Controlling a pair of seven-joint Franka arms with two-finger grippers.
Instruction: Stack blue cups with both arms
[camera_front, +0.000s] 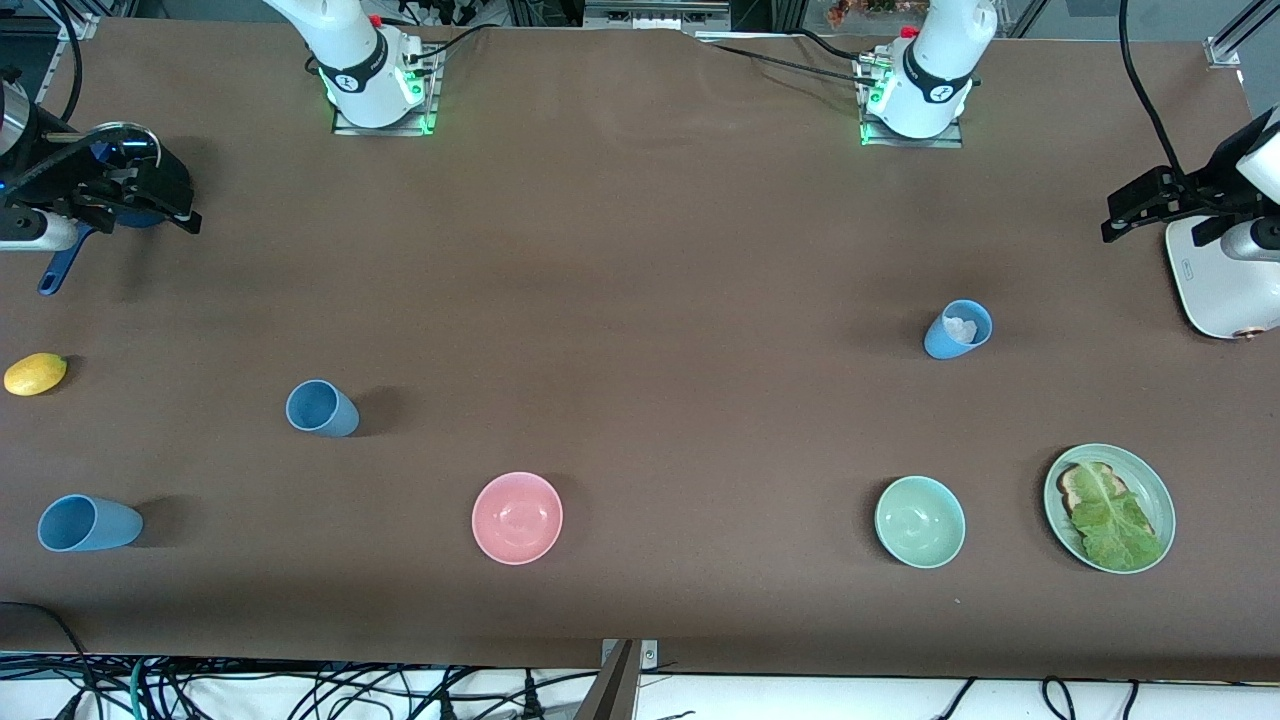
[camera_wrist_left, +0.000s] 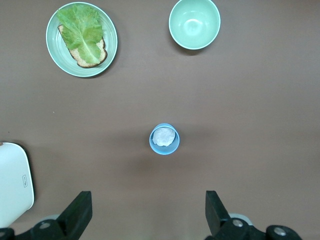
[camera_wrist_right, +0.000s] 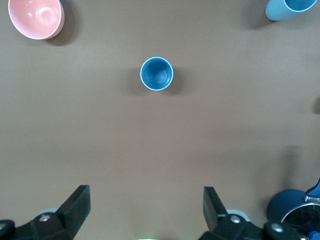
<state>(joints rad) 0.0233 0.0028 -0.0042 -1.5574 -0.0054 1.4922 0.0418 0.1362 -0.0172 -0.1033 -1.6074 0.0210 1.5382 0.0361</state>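
On my screens: three blue cups, one holding something white toward the left arm's end, two empty, one upright and one cut off at the right wrist view's edge, toward the right arm's end. Left gripper and right gripper hang spread and empty, each partly cropped. Only the front view shows the lemon; a dark saucepan sits mostly hidden under the right gripper.

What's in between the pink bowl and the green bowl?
Nothing: in the front view only bare brown table lies between the round pink bowl and the round pale green bowl.
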